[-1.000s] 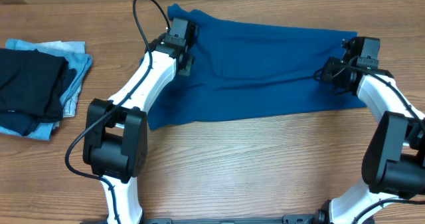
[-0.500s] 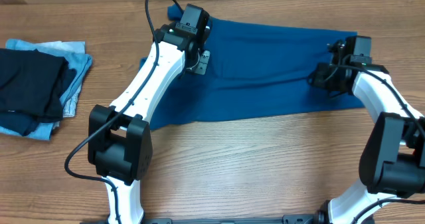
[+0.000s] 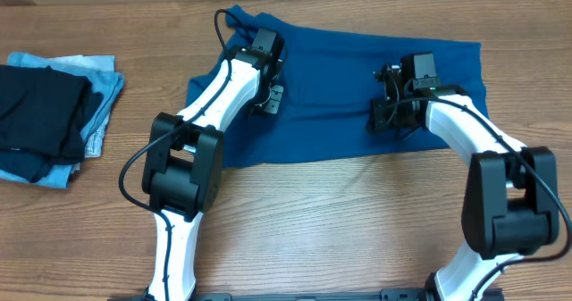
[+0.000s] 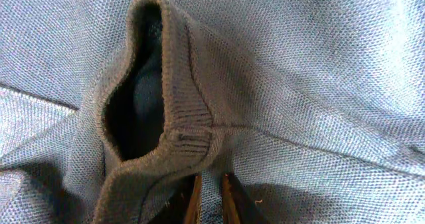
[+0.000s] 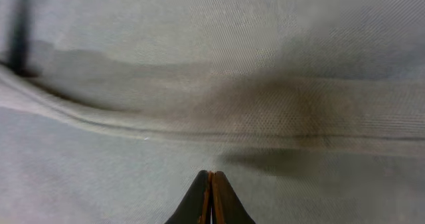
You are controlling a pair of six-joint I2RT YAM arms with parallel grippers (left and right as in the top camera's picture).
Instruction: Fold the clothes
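The deep-blue shirt (image 3: 340, 78) lies spread across the far middle of the wooden table (image 3: 313, 221). My left gripper (image 3: 268, 96) is over its left part and is slightly open, holding nothing. In the left wrist view, a ribbed cuff opening (image 4: 143, 84) lies just beyond the jaws. My right gripper (image 3: 386, 118) is over the shirt's right-middle with its jaws (image 5: 211, 197) pressed together, holding nothing. The chest pocket is not visible.
A folded black garment (image 3: 40, 113) lies on a folded pale light-blue garment (image 3: 103, 91) at the table's left edge. Both arm bases stand at the near edge.
Both grippers have moved inward over the shirt: the left one rightward and slightly toward me, the right one well to the left. The shirt's lower right corner has not come inward with it.
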